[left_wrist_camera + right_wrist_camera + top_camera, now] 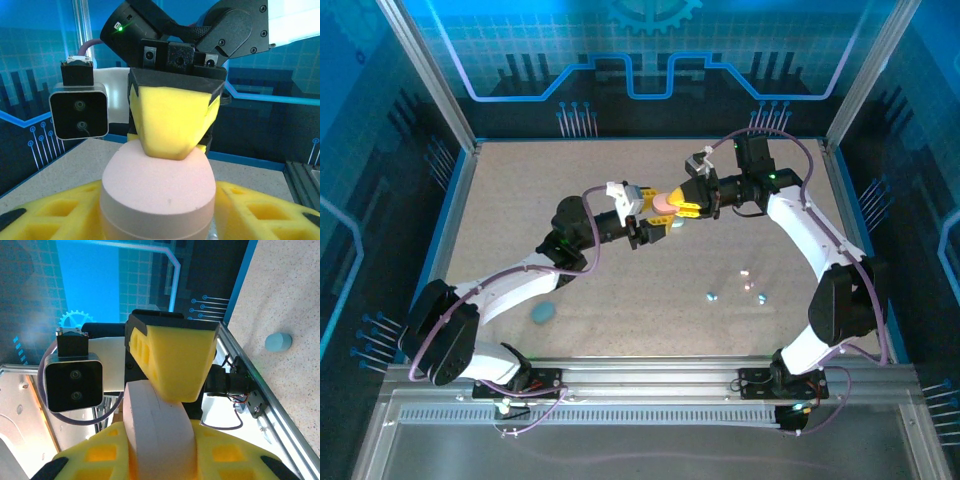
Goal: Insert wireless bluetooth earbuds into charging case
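My L gripper (648, 222) & R gripper (688, 206) meet tip to tip above mid table (520, 190), R clamped on & L still part open around the pink case (663, 202), which is off the surface. The buds (711, 296) lie loose on the table toward my R side, well apart from it. A blue case (542, 313) sits by my L arm.

- The left gripper (655, 216) and right gripper (682, 206) meet at the pink case (665, 203) above the middle of the table (520, 190), barring passage there.
- The left arm (515, 285) slants across the near-left quarter; the right arm (810, 230) curves along the right edge.
- A blue case (542, 313) lies by the near edge, left of middle.
- Tiny earbuds (711, 296) dot the near-right area.
- The far strip and far-left corner lie bare.
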Robot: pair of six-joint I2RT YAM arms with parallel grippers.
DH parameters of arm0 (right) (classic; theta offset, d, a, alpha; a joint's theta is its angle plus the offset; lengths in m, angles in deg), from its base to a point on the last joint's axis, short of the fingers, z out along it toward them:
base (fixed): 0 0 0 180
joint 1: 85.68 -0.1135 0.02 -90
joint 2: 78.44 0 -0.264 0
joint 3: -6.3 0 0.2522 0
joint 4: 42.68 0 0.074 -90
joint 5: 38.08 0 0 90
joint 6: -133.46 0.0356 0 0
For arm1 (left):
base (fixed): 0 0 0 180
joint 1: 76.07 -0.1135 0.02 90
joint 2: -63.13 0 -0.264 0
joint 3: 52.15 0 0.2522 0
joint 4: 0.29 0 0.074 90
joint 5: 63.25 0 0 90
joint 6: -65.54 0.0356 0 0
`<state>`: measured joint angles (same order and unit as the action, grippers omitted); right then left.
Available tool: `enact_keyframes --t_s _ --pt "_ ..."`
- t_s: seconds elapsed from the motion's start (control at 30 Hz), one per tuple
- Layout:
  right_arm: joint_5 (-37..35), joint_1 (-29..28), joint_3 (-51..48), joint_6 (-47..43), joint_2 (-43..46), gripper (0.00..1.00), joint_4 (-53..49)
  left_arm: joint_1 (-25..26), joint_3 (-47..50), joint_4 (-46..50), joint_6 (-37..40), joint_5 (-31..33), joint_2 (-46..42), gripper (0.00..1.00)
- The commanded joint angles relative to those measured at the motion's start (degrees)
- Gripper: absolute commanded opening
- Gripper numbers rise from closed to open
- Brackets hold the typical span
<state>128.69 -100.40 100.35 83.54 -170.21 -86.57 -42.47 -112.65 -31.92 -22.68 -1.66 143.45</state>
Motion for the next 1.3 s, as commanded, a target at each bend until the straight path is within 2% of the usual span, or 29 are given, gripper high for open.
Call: enact_keyframes --t_s 0.0,0.43,0.53,0.73,0.83,1.0,1.13,1.27 --pt "1.5 -0.6 2.1 -0.9 1.0 0.17 -0.5 0.4 -1.2 0.1 0.9 -1.6 0.3 0.55" --pt "0.7 -0.6 1.5 -1.3 1.1 0.19 -1.0 0.4 -1.3 0.0 0.6 -1.3 0.0 0.35" --pt "-1.7 -0.1 2.1 -3.3 1.1 0.25 -3.9 0.4 -1.2 0.4 0.4 -1.1 -0.1 0.33" --pt "-6.3 1.3 1.6 -4.1 1.9 0.44 -5.3 0.3 -1.4 2.1 0.2 -1.3 -0.5 0.32" --pt "-8.4 1.9 1.7 -4.7 2.7 0.49 -5.8 0.4 -1.3 2.8 0.0 -1.7 -0.5 0.32" --pt "-15.5 3.1 2.6 -8.9 5.2 0.51 -9.0 0.3 -1.0 4.0 -0.6 -1.8 -0.6 0.32" --pt "-26.1 3.0 1.5 -17.2 9.5 0.53 -9.8 0.3 -0.6 4.3 -1.3 -2.1 -0.8 0.32" --pt "-36.4 1.3 -3.6 -26.7 15.9 0.54 -5.7 0.2 -0.3 3.8 -2.4 -2.6 -0.7 0.32"
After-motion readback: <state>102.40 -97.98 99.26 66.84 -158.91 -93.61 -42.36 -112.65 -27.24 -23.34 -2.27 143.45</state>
